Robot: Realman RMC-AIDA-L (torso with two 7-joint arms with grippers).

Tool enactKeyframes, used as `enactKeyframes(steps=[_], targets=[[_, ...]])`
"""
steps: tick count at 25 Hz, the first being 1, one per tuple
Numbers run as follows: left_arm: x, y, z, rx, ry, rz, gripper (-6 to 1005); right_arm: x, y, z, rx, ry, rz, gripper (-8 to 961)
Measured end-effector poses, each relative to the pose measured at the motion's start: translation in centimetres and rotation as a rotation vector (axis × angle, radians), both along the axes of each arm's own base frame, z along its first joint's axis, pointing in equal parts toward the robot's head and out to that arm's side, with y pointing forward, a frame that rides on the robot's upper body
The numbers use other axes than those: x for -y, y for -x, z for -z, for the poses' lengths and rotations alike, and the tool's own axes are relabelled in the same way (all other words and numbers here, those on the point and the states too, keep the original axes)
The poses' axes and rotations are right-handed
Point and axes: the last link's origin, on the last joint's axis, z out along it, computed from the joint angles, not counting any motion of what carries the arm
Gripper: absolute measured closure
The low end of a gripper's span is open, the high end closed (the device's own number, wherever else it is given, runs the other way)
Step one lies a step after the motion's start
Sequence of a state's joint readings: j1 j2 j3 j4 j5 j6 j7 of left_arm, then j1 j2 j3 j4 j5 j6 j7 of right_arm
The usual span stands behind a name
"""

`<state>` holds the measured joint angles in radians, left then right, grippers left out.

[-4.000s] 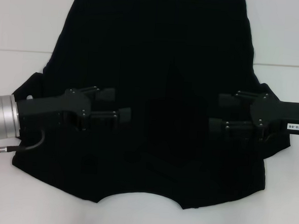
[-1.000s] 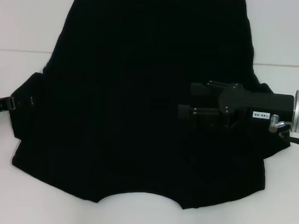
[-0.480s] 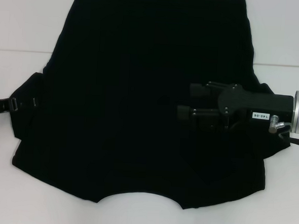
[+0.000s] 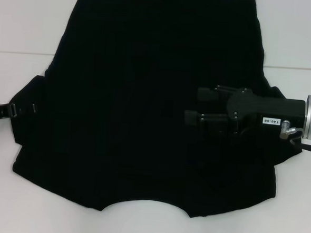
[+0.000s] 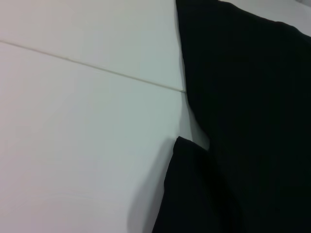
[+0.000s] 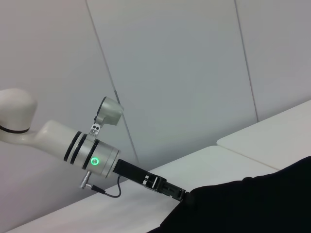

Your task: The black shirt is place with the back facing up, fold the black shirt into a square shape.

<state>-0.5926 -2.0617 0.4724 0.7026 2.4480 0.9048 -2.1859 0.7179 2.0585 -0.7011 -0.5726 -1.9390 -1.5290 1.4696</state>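
The black shirt lies spread on the white tabletop, no fold apparent yet. The right gripper hovers over its right side, fingers parted, gripping nothing; next it likely must seize an edge. Whether the left gripper, at the left sleeve, grips anything, I cannot tell; only the right wrist view shows its arm.

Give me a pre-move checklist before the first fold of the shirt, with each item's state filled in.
1. black shirt lies flat on the table: ok.
2. Collar edge nearest the robot, uncovered: ok.
3. right gripper above the shirt's right side: ok.
4. Right fingers parted, holding no cloth: ok.
5. left gripper at the left sleeve edge: ok; grip on cloth: cannot tell.
6. Far hem in view: not ok, cropped.
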Motion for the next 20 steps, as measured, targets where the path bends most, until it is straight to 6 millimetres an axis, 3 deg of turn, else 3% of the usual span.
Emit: enactKeyframes(steps=[20], targets=[[0.17, -0.43, 0.5, 0.006, 0.043, 0.02, 96, 0.02, -0.03, -0.06, 0.0, -0.002, -0.002, 41]])
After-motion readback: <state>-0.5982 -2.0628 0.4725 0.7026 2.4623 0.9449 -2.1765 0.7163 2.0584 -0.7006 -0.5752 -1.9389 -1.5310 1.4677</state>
